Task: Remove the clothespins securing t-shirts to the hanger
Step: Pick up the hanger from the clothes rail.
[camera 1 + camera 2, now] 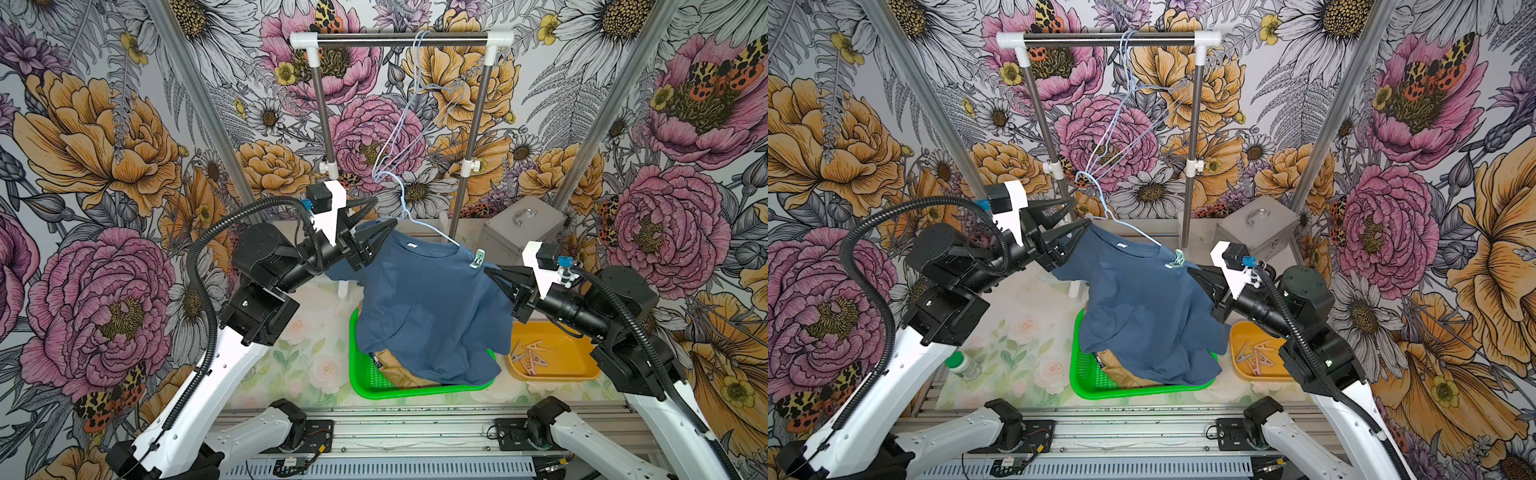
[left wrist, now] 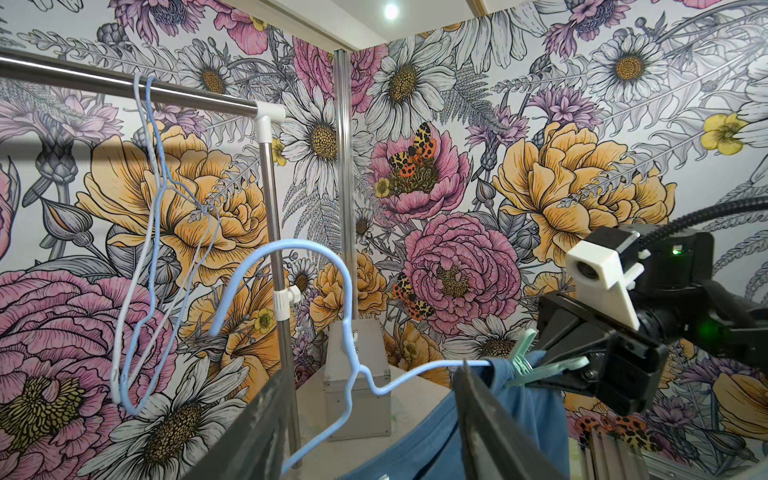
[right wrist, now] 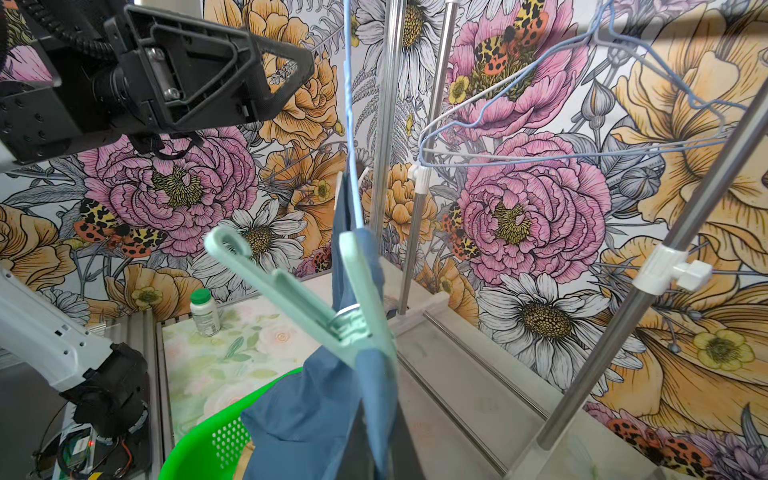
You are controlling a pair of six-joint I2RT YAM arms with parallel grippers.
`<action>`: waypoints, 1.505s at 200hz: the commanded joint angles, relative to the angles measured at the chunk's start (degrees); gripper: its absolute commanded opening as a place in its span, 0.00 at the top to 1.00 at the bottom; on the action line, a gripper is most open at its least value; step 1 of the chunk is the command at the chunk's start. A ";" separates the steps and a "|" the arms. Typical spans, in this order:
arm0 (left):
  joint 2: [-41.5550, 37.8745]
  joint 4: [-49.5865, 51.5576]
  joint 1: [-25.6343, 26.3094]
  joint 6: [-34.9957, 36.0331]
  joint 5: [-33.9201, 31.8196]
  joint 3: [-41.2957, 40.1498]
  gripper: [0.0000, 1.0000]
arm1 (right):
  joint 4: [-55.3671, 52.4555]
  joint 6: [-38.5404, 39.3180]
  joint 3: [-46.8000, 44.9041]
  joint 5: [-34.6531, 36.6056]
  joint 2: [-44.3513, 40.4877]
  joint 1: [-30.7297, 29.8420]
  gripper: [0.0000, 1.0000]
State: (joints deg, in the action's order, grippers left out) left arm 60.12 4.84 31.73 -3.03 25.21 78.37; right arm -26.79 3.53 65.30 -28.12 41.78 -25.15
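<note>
Left claw (image 1: pixel 385 212) is standing open at one shoulder of the blue shirt (image 1: pixel 424 307), which is draping from a pale blue hanger (image 2: pixel 349 307) with its hem lying in the green basket (image 1: pixel 395 392). Right claw (image 1: pixel 487 270) is resting closed at the other shoulder, just beside the mint clothespin (image 1: pixel 478 258); more clothespins (image 1: pixel 530 355) are lying in the orange tray (image 1: pixel 582 361).

Bold floral wallpaper (image 1: pixel 104 137) covers the walls, moths among peonies and daisies; a round ceiling lamp (image 2: pixel 390 11) glows overhead, and the table (image 1: pixel 307 353) wears a pale rose-printed cover
</note>
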 commanded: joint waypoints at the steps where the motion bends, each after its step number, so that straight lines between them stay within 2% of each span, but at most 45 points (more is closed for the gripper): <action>1: 1.83 1.31 -0.50 -1.63 -1.25 -0.59 0.37 | 9.03 -0.29 -3.83 1.09 -2.80 0.11 1.00; 51: 5.17 -1.09 0.21 -4.69 -0.50 -1.74 0.39 | 14.81 -1.38 -13.85 4.61 -8.53 0.14 1.00; 95: 4.62 -2.72 2.03 -4.18 -1.96 -6.19 0.40 | 19.56 -3.16 -20.74 3.91 -10.96 0.17 1.00; 135: 2.40 -7.47 2.90 -5.22 -3.38 -12.44 0.40 | 25.78 -8.92 -27.60 3.40 -14.29 0.11 1.00; 195: 1.65 -10.14 4.60 -5.43 -4.42 -17.43 0.40 | 26.71 -10.10 -32.08 3.60 -16.03 0.12 1.00; 262: 6.14 -12.25 3.99 -5.93 -2.76 -13.43 0.42 | 25.25 -9.40 -32.34 3.42 -16.90 0.18 1.00; 301: 8.91 -12.24 4.35 -5.65 -1.12 -9.34 0.49 | 24.51 -8.65 -31.82 3.26 -16.48 0.18 1.00</action>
State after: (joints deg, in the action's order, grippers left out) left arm 68.20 -5.63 35.88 -8.43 22.57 65.89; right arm -4.45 -5.54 32.77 -24.69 25.85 -25.15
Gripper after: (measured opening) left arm 0.533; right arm 0.057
